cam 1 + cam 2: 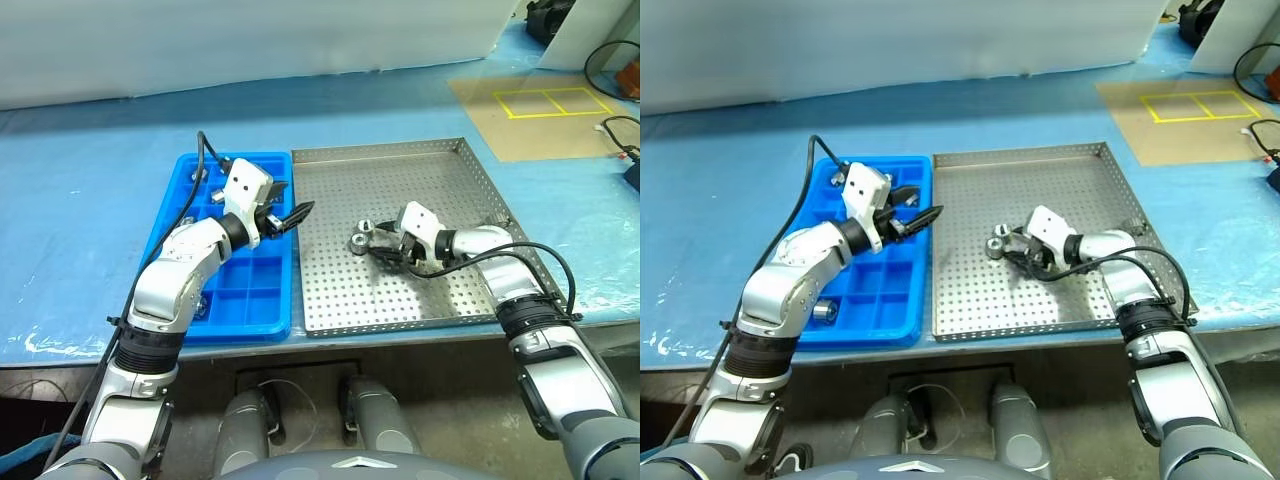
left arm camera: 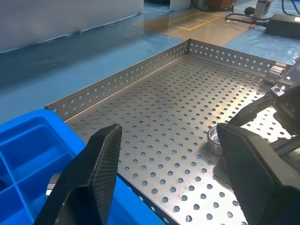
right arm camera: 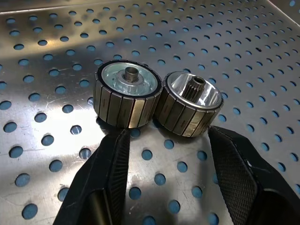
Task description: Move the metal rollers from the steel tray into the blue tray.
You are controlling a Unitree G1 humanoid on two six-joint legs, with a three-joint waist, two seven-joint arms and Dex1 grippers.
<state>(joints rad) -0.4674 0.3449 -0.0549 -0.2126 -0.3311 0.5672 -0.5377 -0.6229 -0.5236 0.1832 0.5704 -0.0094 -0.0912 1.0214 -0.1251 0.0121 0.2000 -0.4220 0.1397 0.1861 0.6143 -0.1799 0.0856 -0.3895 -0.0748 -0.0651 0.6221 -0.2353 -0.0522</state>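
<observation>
A: Biggest first; what's carrying everything?
B: Table under a pale blue sheet point(image 1: 80, 200); on it the steel tray point(image 1: 400, 170), perforated floor, low rim; the blue tray point(image 1: 262, 320) sits touching the steel tray's left edge.
A: Arms?
B: Left gripper point(image 1: 290, 218) hangs over the blue tray's right edge near its far corner, pointing toward the steel tray; fingers spread, nothing between them. Right gripper point(image 1: 382, 252) is low over the middle of the steel tray, fingers spread too, gripping nothing.
A: Rollers?
B: Two metal rollers point(image 3: 157, 101) stand side by side, touching, on the steel tray's floor near its centre, just past the right fingertips point(image 3: 112, 159); the gap between the fingers faces them. One more roller point(image 1: 823, 312) lies in a near-left compartment of the blue tray.
</observation>
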